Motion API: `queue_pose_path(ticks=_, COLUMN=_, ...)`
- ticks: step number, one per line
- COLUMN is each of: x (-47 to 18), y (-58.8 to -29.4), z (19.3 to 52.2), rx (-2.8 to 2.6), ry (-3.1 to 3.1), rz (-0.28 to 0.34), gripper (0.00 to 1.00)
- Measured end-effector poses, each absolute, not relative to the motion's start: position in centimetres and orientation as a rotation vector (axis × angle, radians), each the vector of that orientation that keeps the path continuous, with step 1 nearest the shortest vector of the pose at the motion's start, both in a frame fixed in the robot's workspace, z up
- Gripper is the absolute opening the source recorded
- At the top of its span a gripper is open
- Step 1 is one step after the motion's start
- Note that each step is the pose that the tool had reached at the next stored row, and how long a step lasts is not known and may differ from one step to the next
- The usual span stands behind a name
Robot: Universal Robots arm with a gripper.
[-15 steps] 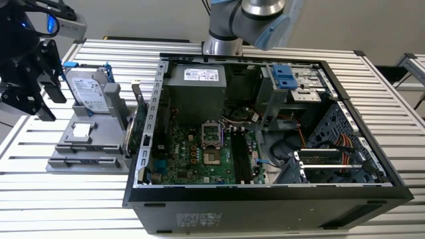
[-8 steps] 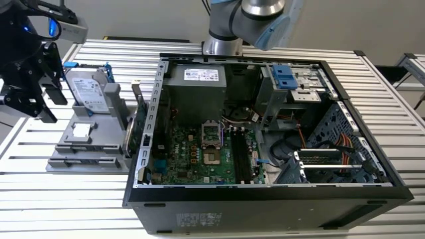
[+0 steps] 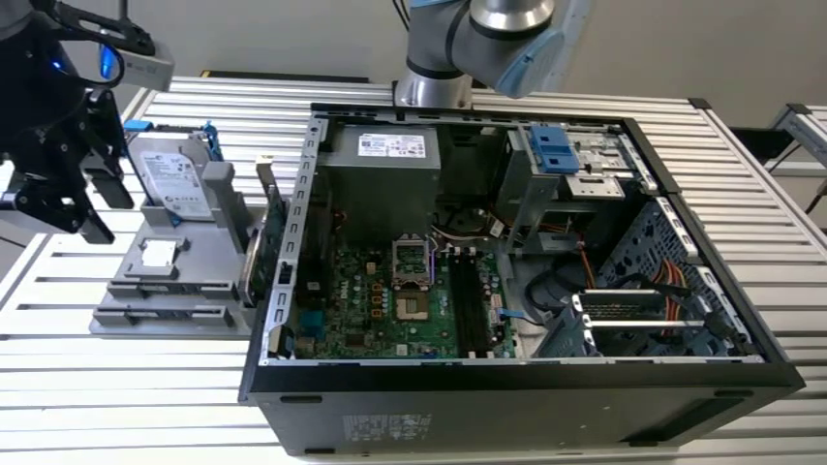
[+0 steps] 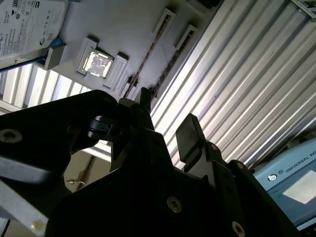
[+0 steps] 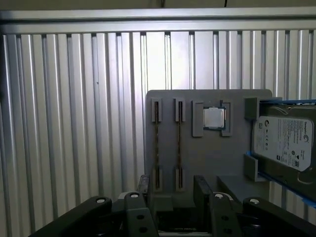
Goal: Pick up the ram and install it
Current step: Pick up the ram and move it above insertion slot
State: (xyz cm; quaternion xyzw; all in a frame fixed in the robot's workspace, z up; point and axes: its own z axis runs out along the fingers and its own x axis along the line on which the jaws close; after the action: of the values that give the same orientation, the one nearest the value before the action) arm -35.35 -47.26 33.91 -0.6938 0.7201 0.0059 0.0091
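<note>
over the tray (image 5: 212,158), nine o'clock of the case (image 3: 517,387) (exterior view), i see the gripper (image 5: 173,183) spread apart near the ram (image 5: 179,143).

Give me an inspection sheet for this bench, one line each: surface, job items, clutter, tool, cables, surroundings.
Surface: slatted metal table carrying an open computer case and a grey holder.
Job's things: ram, two thin sticks on edge in the holder's slots; motherboard exposed in the case.
Clutter: hard drive upright on the holder; processor chip in its pocket; green card on edge beside the case.
Tool: tool open and empty, above the holder's edge near the sticks' ends.
Cables: orange wires inside the case.
Surroundings: arm's base beyond the case; another slatted table at the exterior view's right.
</note>
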Motion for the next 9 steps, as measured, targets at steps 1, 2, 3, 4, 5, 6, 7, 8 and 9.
queue_pose_path(ticks=1, x=-35.34, y=-47.26, z=33.83, rx=-2.168, ry=2.248, rz=0.019, gripper=1.0)
queue_pose_path(ticks=2, x=-35.34, y=-47.26, z=33.75, rx=-2.169, ry=2.247, rz=0.019, gripper=1.0)
queue_pose_path(ticks=3, x=-35.34, y=-47.26, z=33.68, rx=-2.171, ry=2.246, rz=0.019, gripper=1.0)
queue_pose_path(ticks=4, x=-35.33, y=-47.26, z=33.61, rx=-2.172, ry=2.245, rz=0.019, gripper=1.0)
queue_pose_path(ticks=5, x=-35.32, y=-47.26, z=33.54, rx=-2.173, ry=2.244, rz=0.019, gripper=1.0)
queue_pose_path(ticks=6, x=-35.32, y=-47.26, z=33.46, rx=-2.174, ry=2.242, rz=0.019, gripper=1.0)
queue_pose_path(ticks=7, x=-35.32, y=-47.26, z=33.39, rx=-2.175, ry=2.241, rz=0.019, gripper=1.0)
queue_pose_path(ticks=8, x=-35.31, y=-47.26, z=33.31, rx=-2.177, ry=2.239, rz=0.019, gripper=1.0)
queue_pose_path(ticks=9, x=-35.31, y=-47.26, z=33.23, rx=-2.179, ry=2.238, rz=0.019, gripper=1.0)
